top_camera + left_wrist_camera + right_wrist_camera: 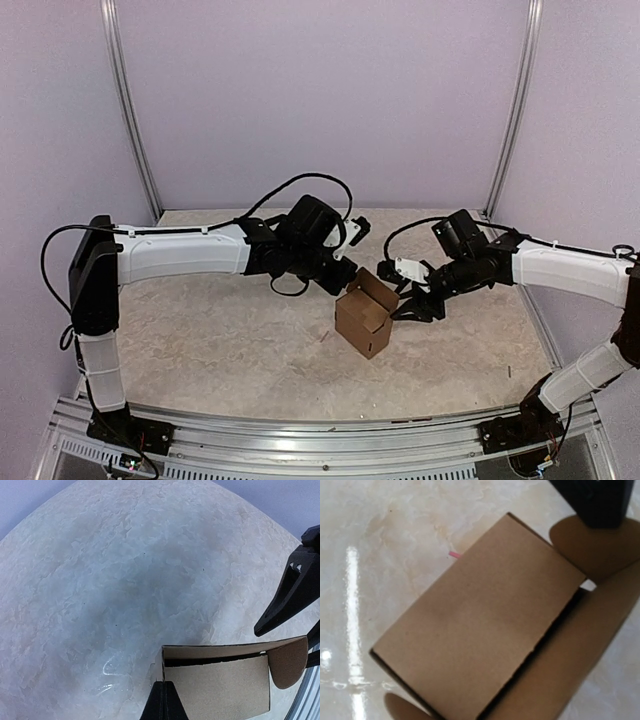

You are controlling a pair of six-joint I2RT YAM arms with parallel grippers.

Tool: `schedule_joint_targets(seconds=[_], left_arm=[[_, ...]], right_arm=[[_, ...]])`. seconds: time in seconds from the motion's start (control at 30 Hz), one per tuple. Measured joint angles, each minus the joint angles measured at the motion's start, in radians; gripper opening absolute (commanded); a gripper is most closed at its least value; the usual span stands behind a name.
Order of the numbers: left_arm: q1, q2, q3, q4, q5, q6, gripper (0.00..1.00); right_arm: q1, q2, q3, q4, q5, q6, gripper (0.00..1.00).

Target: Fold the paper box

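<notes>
The paper box [362, 318] is a small brown cardboard box standing on the table, its top open. My left gripper [347, 280] is at its upper left edge. In the left wrist view my left gripper [164, 700] is shut, its fingers pinched on the box [220, 690] wall at a corner. A rounded tab [287, 662] sticks out on the right. My right gripper [408, 308] is against the box's right side, and one of its fingers [287, 597] shows spread wide beside the tab. The right wrist view is filled by a box panel [485, 620]; its own fingers are hidden.
The beige marbled table [200, 330] is enclosed by pale purple walls with metal posts at the corners. A metal rail [300, 430] runs along the near edge. A small pink speck [455, 555] lies on the table by the box.
</notes>
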Motion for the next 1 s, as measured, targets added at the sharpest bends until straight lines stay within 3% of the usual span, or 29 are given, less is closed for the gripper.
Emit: schedule_joint_targets(seconds=[1.0], left_arm=[[0.0, -0.06, -0.117, 0.095, -0.012, -0.01, 0.0]], right_arm=[[0.054, 0.018, 0.05, -0.04, 0.096, -0.005, 0.44]])
